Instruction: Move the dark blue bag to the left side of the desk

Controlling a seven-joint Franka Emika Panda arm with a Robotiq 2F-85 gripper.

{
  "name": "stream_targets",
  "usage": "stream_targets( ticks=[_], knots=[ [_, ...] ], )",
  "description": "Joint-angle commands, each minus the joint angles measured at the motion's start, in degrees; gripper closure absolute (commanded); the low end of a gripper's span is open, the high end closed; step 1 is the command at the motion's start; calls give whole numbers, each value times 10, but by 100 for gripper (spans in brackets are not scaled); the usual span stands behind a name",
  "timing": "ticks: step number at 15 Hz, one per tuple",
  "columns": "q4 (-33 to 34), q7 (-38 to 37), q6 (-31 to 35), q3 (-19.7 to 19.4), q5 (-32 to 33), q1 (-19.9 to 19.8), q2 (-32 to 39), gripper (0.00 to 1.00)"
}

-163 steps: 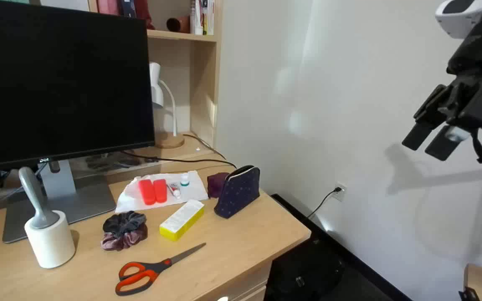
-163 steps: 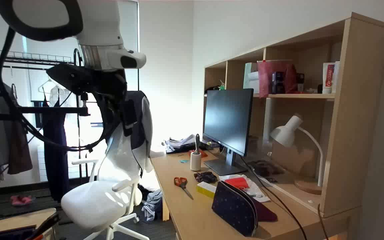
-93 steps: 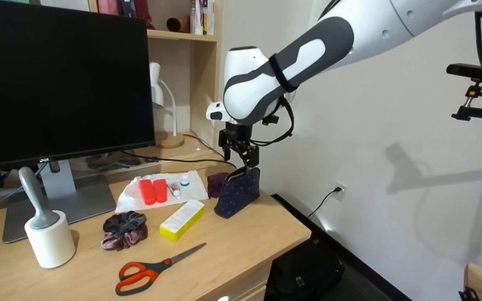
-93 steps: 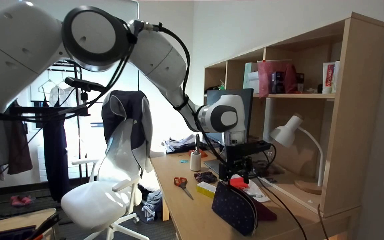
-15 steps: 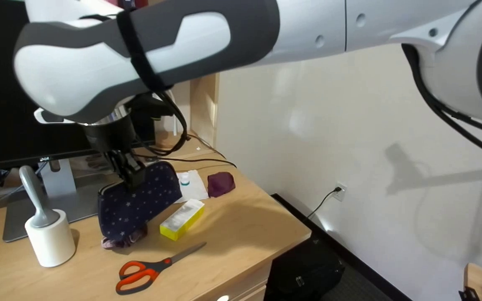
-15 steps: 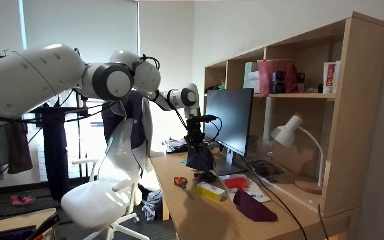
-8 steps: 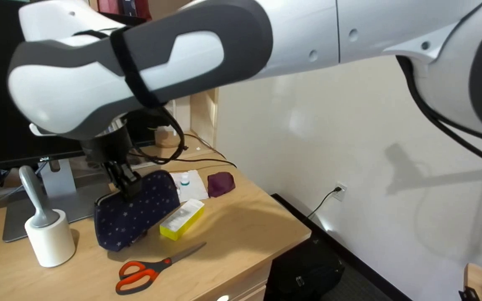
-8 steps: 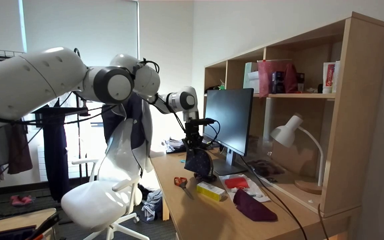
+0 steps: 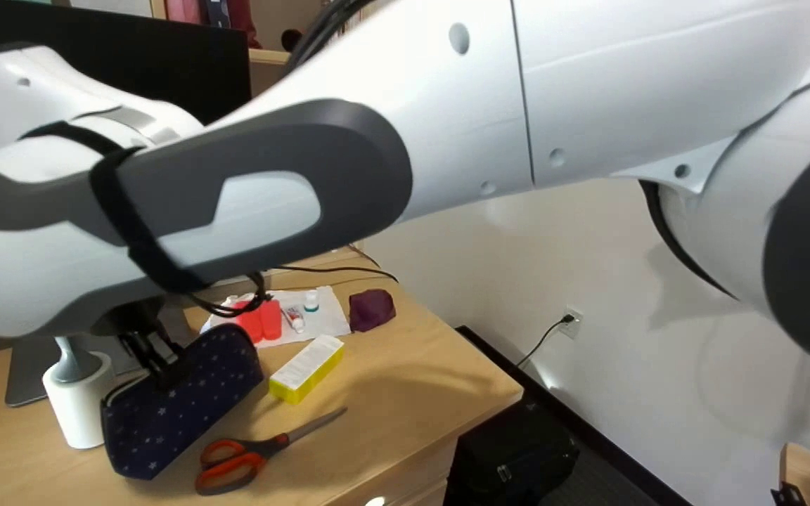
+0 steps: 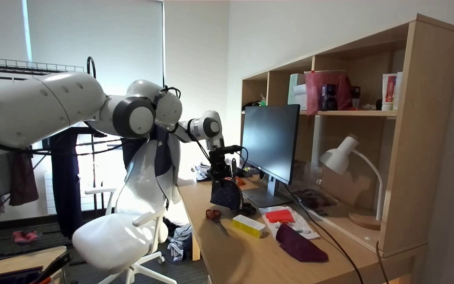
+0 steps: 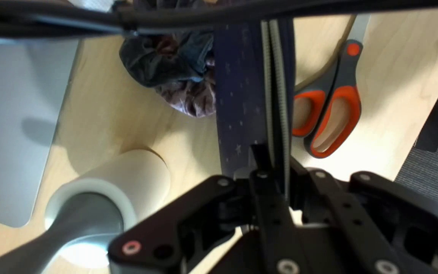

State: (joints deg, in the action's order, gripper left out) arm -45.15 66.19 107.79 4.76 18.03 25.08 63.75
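My gripper (image 9: 168, 379) is shut on the top zipped edge of the dark blue bag (image 9: 190, 411), which has small light stars. The bag hangs tilted over the desk (image 9: 405, 422), in front of the lint roller in an exterior view. I cannot tell whether its bottom corner touches the desktop. In the wrist view the bag (image 11: 238, 95) runs away from the jaws, with a finger pressed on each side of the zip. The arm hides much of the monitor in an exterior view.
Close around the bag are a white lint roller (image 9: 80, 400), scissors with orange handles (image 9: 243, 457) and dark scrunchies (image 11: 169, 61). A yellow-and-white box (image 9: 306, 369), a paper sheet with red items (image 10: 280, 216) and a purple pouch (image 10: 300, 244) lie farther off. The monitor (image 10: 270, 144) stands behind.
Earlier the bag stood at the desk's right end beside the purple pouch. My gripper closed on it and carried it left; over the last second it moved farther left, past the scrunchies.
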Motion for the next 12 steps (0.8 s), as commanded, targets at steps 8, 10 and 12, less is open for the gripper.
stream_targets(
  ticks=[8,10,12],
  knots=[
    [120,181,-55,-1,13,36,82,91],
    [127,242,-60,4,7,34,87,91],
    [134,288,-62,5,4,34,92,91]
  ],
)
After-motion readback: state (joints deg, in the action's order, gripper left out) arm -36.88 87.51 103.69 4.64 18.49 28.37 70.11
